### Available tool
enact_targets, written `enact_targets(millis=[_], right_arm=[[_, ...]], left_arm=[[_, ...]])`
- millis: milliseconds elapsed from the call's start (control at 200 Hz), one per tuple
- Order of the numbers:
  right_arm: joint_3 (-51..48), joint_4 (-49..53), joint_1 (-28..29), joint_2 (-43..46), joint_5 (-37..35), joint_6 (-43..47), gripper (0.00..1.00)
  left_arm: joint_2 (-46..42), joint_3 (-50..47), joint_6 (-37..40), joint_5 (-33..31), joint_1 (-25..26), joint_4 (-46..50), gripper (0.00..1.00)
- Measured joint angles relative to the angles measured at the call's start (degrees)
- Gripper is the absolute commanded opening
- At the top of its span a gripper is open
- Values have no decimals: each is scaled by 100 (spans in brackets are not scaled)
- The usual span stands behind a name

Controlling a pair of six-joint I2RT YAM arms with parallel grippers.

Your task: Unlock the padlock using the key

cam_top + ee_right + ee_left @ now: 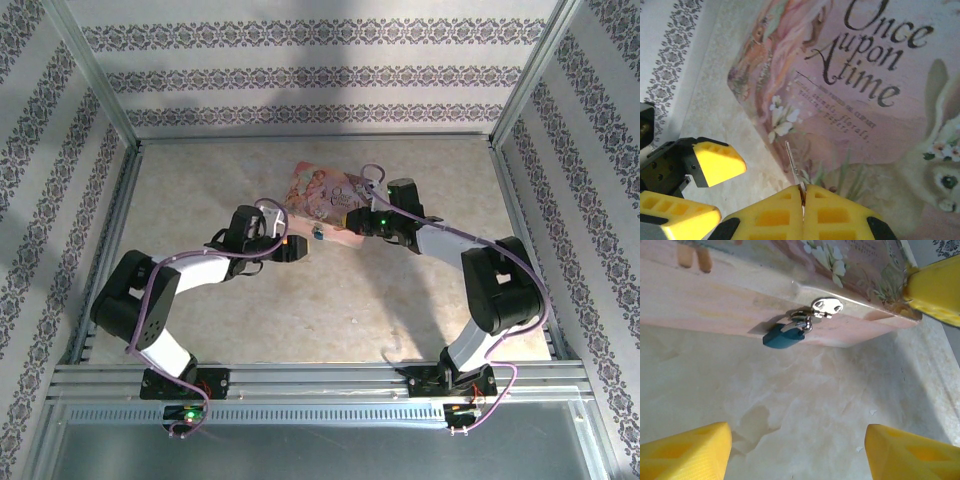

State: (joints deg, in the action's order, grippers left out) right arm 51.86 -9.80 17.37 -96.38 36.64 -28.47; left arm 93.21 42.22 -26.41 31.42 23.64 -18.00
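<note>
- The padlock (784, 337) hangs against the near side wall of the pink box (715, 305), close to that wall's middle. In the top view it is a small bluish speck (317, 236) at the box's near edge, between the two grippers.
- In the left wrist view its long axis runs on a slant. The blue body is at the lower left and the silvery shackle (801, 322) points up and to the right.
- The shackle meets a flat silvery tab (827, 305) at the box's rim. I cannot tell whether that tab is a latch or a key.
- The body's lower end hangs free above the pale table (805, 400), without touching it.
- The left gripper (799, 452) is spread wide and holds nothing — only bare table lies between its yellow fingers (685, 452). It faces the padlock from the near side but stays apart from it.
- The right gripper (802, 192) is clenched, with its two yellow pads pressed face to face at the edge of the printed lid (880, 130).
- A thin pale sliver (792, 162) rises from the seam between the pads — I cannot tell what it is.
- From the left wrist, one of the right gripper's fingers (935, 290) sits against the box's right corner, well to the right of the padlock.
</note>
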Motion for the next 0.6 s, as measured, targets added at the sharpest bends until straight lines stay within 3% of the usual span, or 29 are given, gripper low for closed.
enact_targets(millis=[600], right_arm=[[52, -603, 79, -280, 11, -98, 0]], left_arm=[[844, 726, 214, 94, 0, -175, 70]])
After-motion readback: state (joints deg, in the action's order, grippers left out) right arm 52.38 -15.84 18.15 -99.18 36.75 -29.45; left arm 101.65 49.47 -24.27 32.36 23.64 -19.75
